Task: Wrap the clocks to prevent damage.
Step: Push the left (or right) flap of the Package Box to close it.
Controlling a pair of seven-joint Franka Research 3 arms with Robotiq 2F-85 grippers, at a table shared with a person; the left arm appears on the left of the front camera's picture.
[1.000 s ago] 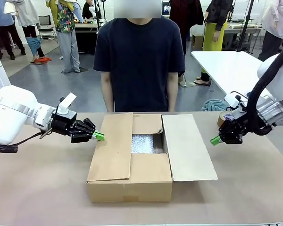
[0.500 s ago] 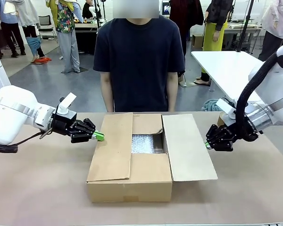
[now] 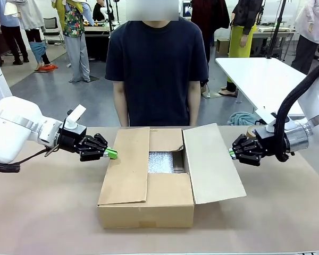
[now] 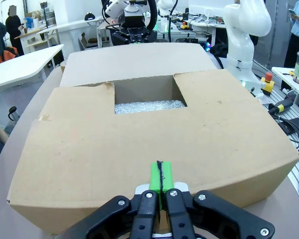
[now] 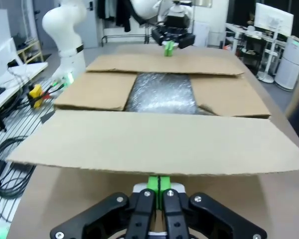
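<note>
1. Nudging the outer edge of the right flap point(image 3: 212, 164) of the box point(image 3: 146, 204) with the right gripper point(image 3: 232, 154), jaws pressed tight together and pinching nothing. Could slip off that thin edge and drop the flap back down flat.
2. Could also shove the whole box sideways on the table point(image 3: 42, 212) if pushed too hard or too low, and knock it into the left gripper point(image 3: 110, 153).
3. Waiting on the outer edge of the left flap point(image 3: 125, 164) with the left gripper, jaws squeezed shut too, on nothing. Could crease or tear the cardboard if pressed down at a bad angle.
4. Could poke through the gap between the flaps and jab what lies inside.
5. Looking at the clocks point(image 3: 160, 162): down inside the box, seen through the open gap in the middle. Bundled in whitish, see-through bubble wrap, bumpy and a bit shiny. No clock face to be seen. Probably soft and squashy on the outside, so safe from small bumps but not from a hard poke.
</note>
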